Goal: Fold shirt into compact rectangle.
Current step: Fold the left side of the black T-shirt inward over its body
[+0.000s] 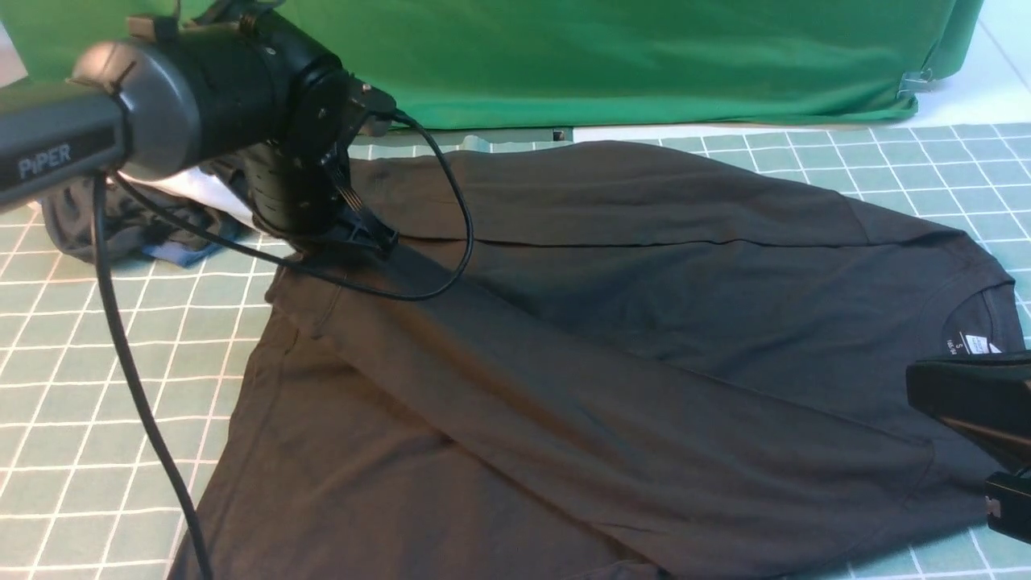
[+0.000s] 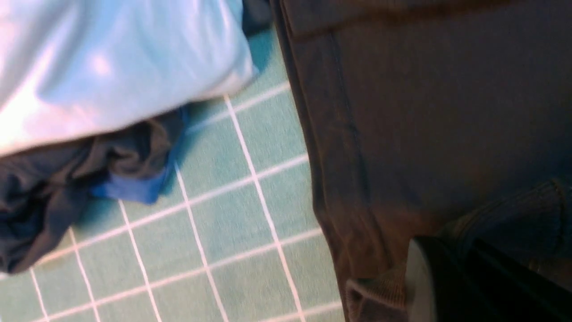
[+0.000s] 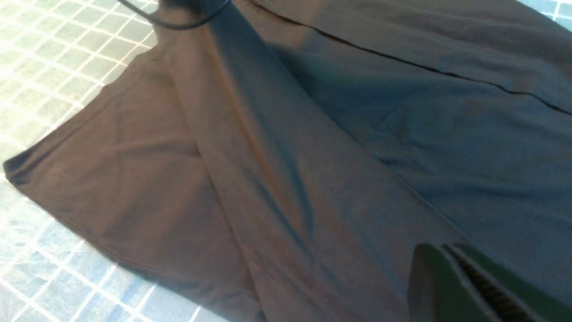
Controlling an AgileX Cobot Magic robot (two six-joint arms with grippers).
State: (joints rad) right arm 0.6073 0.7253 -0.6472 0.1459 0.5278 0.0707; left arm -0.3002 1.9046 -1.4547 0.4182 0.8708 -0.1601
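Shirt (image 1: 644, 322): black, spread across the desk (image 1: 80, 403), collar (image 1: 995, 310) toward right edge.
Left pincer (image 1: 366, 238): clenched on shirt fabric.
Right pincer (image 3: 451, 255): clenched, near the collar.

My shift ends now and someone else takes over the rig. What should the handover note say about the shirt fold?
Left gripper: shut on the shirt at its left end, with cloth bunched at the jaws.
Right gripper: shut, near the collar end; whether it pinches cloth is unclear.
Position: the shirt lies spread on the gridded mat, with its neck label to the right. A raised ridge of cloth runs between the two grippers.
Done: the far long side looks folded in.
Left to do: bring the near side over, then fold end to end into a rectangle.
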